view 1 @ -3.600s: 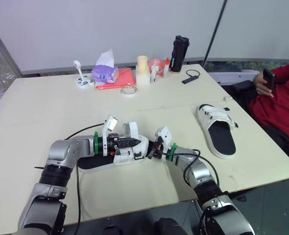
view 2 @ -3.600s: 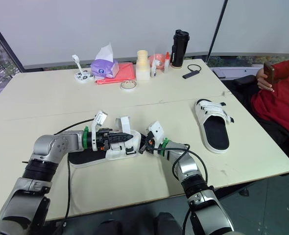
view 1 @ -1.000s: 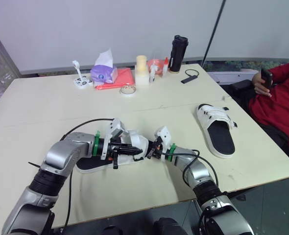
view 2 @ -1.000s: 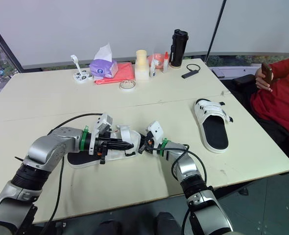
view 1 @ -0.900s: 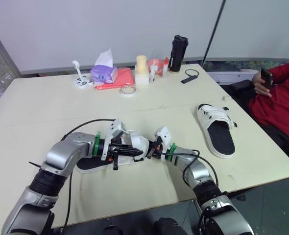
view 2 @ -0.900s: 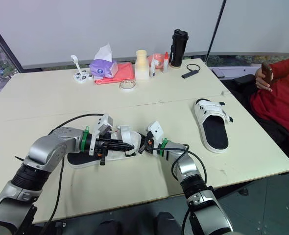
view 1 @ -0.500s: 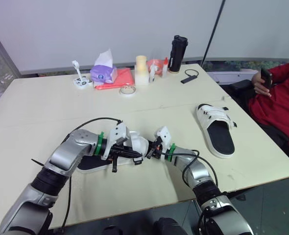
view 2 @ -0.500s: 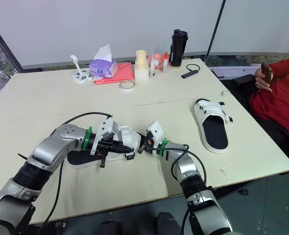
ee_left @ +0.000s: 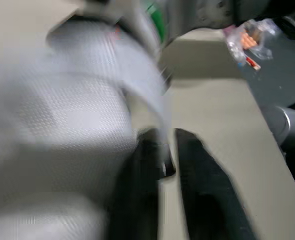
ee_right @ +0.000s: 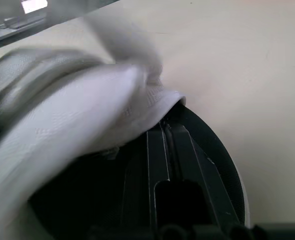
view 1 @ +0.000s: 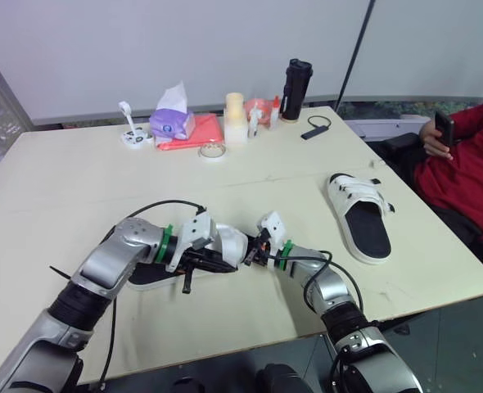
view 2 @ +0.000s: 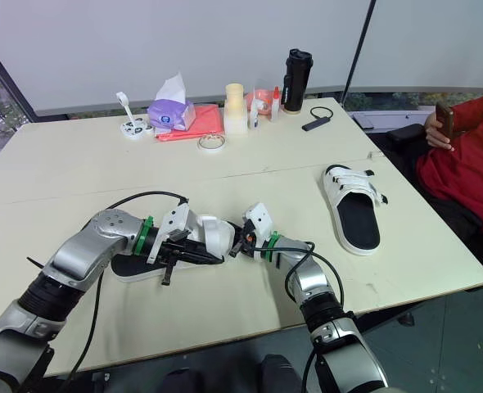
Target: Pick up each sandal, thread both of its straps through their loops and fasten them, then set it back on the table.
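left fingers [ee_left: 137, 200] narrow, right fingers [ee_right: 157, 160] pressed together, both at straps of near sandal [view 1: 227, 240]. other sandal [view 1: 364, 221] looks fastened; this one seems unfinished.

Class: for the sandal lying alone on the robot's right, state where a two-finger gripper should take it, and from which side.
Probably the heel rim of the lone sandal, approached from the table's near edge: it lies flat, heel end bare and nearest the robot; straps arch over the far half.

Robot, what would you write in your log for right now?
stage: strap work | near sandal: on table | left gripper: at its straps | right gripper: shut, at strap end | far sandal: apart, untouched
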Action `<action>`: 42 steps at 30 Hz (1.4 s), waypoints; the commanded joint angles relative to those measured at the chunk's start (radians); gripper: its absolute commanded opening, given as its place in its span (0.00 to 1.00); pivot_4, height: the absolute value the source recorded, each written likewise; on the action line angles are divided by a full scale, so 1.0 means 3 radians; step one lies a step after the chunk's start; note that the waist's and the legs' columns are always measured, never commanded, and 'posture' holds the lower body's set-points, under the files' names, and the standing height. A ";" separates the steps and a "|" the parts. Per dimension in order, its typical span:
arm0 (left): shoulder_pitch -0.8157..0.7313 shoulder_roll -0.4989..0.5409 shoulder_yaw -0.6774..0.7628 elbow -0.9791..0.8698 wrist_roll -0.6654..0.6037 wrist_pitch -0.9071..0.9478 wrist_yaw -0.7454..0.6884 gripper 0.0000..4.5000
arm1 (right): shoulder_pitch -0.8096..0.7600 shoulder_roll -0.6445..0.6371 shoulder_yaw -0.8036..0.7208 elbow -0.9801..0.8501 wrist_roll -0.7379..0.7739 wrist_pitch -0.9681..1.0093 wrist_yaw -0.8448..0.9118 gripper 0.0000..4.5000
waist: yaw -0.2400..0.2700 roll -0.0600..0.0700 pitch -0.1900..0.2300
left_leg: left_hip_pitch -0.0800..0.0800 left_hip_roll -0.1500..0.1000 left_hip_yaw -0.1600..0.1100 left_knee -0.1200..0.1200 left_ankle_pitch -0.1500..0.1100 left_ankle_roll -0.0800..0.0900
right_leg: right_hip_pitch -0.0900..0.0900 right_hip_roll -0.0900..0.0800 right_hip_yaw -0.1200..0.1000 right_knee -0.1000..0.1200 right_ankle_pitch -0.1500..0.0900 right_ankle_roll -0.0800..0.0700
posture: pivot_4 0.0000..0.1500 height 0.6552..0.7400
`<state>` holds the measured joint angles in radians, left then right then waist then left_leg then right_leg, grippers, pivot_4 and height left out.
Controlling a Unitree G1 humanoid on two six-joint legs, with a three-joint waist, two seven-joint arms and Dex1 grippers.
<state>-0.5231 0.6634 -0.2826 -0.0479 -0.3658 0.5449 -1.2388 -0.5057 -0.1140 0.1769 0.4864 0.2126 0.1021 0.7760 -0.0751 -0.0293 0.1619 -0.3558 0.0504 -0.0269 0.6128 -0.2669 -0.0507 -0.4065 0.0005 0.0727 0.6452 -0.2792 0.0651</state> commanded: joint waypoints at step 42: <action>0.1375 -0.0644 0.1031 -0.1307 -0.1524 0.1520 0.1742 1.00 | 0.0270 -0.0043 0.0039 0.0371 -0.0192 0.0256 -0.0104 0.00 | 0.0012 -0.0008 -0.0006 | 0.0002 0.0000 -0.0005 -0.0002 -0.0001 -0.0001 | -0.0001 -0.0004 0.0005 -0.0001 -0.0002 -0.0006 | 1.00 1.00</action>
<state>-0.0987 0.4718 0.0087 -0.4110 -0.7985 0.9978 -0.7271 -0.4984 -0.1064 0.1618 0.4919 0.2129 0.1018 0.7766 -0.0716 -0.0317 0.1601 -0.3553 0.0505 -0.0285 0.6121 -0.2671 -0.0511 -0.4067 -0.0006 0.0742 0.6447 -0.2799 0.0632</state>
